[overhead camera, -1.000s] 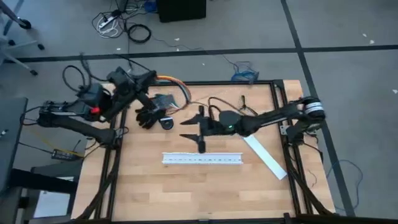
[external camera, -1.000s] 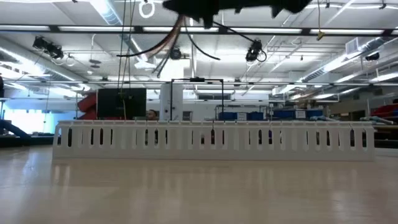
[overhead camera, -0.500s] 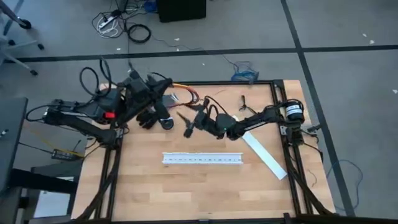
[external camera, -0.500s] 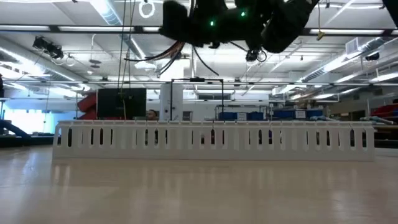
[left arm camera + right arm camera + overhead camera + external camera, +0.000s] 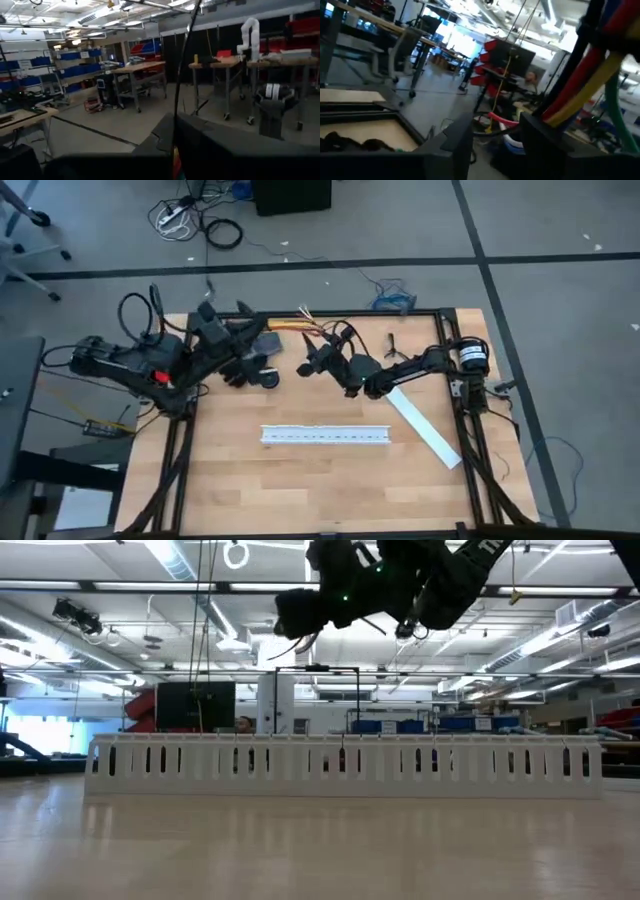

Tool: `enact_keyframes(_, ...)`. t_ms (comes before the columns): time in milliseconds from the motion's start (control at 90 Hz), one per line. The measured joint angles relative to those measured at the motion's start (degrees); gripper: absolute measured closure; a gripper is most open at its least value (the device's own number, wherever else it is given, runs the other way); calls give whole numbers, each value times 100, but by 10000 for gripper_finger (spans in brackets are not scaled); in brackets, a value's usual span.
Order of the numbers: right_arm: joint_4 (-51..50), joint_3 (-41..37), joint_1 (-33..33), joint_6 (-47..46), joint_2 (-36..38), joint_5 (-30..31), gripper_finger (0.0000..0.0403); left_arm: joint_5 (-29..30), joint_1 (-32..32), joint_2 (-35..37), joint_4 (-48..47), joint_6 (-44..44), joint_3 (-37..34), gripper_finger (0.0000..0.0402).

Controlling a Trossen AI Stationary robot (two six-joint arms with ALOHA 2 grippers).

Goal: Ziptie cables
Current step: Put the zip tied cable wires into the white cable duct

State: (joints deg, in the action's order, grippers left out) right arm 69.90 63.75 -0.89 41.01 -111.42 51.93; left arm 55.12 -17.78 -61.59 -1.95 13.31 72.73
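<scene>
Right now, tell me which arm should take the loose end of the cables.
Probably the right. Its claw hangs open just beside the free ends of the cables, while the left claw sits at their other end.

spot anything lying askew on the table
Yes: a flat white strip lies slanted by the table's right edge, while the slotted white channel lies square. Nothing looks spilled or broken.

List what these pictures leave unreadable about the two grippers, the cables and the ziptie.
- Left gripper: the high view shows only a dark mass, so finger state is unreadable.
- Right gripper: the same in the high view; the low view crops the arm at the top edge.
- Cables: coloured strands between the grippers; which gripper holds them is too small to tell.
- Ziptie: too thin to find in any view.
</scene>
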Motion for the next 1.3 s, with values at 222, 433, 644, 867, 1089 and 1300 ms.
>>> enact_keyframes(222,89,0,-25,121,213,118,256,551,-223,133,-1309,-900,-2,401)
enact_keyframes(433,104,0,1,940,424,376,255,1184,-509,201,-1737,-1057,-9,401)
enact_keyframes(644,138,0,2,1692,595,686,255,1325,-788,235,-2373,-1685,-9,401)
enact_keyframes(867,110,0,-105,2213,805,916,260,1339,-1082,235,-3292,-2681,-9,401)
enact_keyframes(1089,-848,0,-38,2377,1149,1026,379,1323,-1207,235,-4040,-3531,-18,401)
enact_keyframes(1300,-2573,0,426,1641,1527,1246,402,1325,-1206,241,-4069,-3728,-352,401)
